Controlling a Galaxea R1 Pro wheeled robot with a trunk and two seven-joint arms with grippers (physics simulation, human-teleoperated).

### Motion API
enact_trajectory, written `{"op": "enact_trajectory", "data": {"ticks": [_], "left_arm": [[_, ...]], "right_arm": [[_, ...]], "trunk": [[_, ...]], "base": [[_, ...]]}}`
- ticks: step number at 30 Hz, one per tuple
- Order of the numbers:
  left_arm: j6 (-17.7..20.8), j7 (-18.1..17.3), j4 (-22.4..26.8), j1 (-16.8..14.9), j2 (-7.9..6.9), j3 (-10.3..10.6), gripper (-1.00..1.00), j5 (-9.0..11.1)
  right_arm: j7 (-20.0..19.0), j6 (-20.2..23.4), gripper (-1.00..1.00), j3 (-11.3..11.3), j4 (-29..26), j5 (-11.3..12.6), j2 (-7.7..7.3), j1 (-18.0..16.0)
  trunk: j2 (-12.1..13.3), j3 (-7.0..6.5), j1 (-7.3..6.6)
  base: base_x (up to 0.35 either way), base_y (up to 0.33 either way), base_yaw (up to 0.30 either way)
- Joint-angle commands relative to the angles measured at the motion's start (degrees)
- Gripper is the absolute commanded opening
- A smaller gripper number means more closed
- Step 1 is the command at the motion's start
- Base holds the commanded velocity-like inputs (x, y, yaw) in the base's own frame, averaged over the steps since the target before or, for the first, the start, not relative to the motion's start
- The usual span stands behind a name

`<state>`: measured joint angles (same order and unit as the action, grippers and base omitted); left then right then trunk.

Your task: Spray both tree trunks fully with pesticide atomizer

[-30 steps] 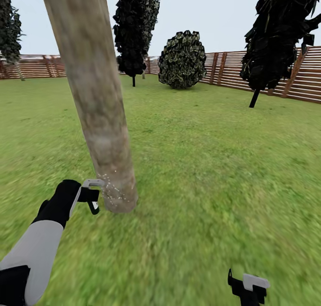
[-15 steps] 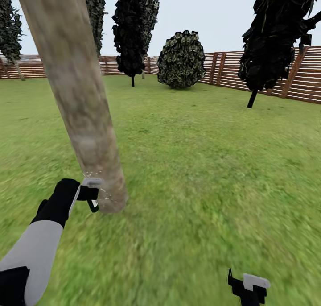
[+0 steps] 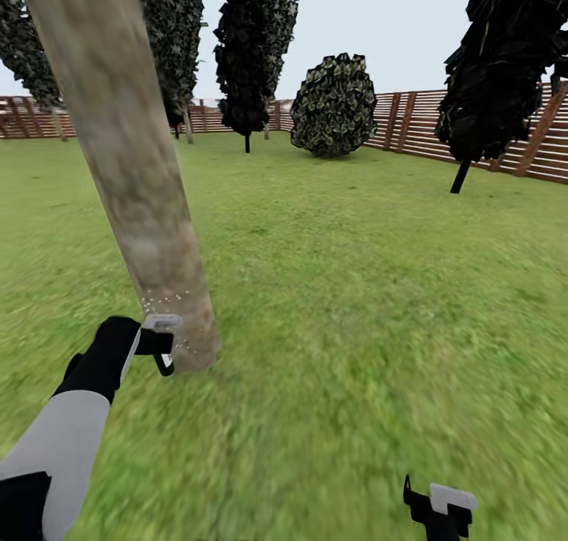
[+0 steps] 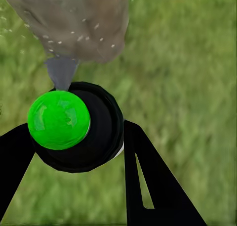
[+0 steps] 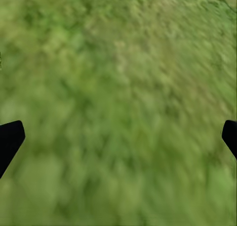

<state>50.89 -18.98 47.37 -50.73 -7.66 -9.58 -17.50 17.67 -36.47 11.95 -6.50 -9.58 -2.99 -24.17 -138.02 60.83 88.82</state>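
spraying step: left gripper (image 4: 74, 152) clamps black green-capped atomizer (image 4: 74, 124), nozzle just before thick mottled grey-brown trunk (image 3: 134, 170), white specks (image 4: 74, 33) low on it. next: sweep higher. right gripper (image 5: 118, 137) spread wide, empty, over grass (image 5: 118, 87).

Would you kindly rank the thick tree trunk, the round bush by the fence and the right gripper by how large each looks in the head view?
1. Thick tree trunk: largest, though nearness to the camera inflates it.
2. Round bush: mid-sized in the picture, but far off by the fence.
3. Right gripper: smallest, partly cut off by the frame's edge.
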Motion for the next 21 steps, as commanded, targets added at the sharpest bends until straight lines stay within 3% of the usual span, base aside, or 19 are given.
{"op": "enact_trajectory", "data": {"ticks": [1, 6, 13, 15, 19, 21], "left_arm": [[0.0, 0.0, 0.0, 0.01, -0.02, 0.0, -1.0, 0.01], [0.0, 0.05, 0.0, 0.32, -0.07, -0.08, -1.0, -0.03], [-0.09, 0.33, -0.09, 0.49, 0.57, -0.08, -1.0, -0.06], [-0.15, 0.52, -0.15, 0.5, -0.03, -0.27, -1.0, -0.32], [-0.26, 0.76, -0.86, 0.67, -2.84, -0.21, -1.0, -0.55], [-0.38, 0.96, -1.01, 0.77, -2.74, 0.03, -1.0, -0.59]], "right_arm": [[0.0, 0.0, 1.0, 0.0, 0.0, 0.0, 0.0, 0.0], [0.0, 0.0, 1.0, 0.0, 0.0, 0.0, 0.03, 0.0], [-0.01, 0.0, 1.0, 0.0, 0.0, 0.0, 0.06, 0.0], [0.0, 0.0, 1.0, 0.0, 0.0, 0.0, 0.01, 0.0], [0.0, 0.0, 1.0, 0.0, 0.0, 0.0, 0.0, 0.0], [0.0, 0.0, 1.0, 0.0, 0.0, 0.0, 0.07, 0.0]], "trunk": [[0.0, 0.0, 0.0], [0.0, 0.0, 0.0], [0.0, 0.0, 0.0], [0.0, 0.0, 0.0], [0.0, 0.0, 0.0], [0.0, 0.0, 0.0]], "base": [[0.0, -0.275, 0.276], [0.0, -0.275, 0.252], [0.045, -0.275, 0.014], [0.167, -0.247, 0.0], [0.228, -0.199, 0.005], [0.221, -0.164, 0.182]]}}
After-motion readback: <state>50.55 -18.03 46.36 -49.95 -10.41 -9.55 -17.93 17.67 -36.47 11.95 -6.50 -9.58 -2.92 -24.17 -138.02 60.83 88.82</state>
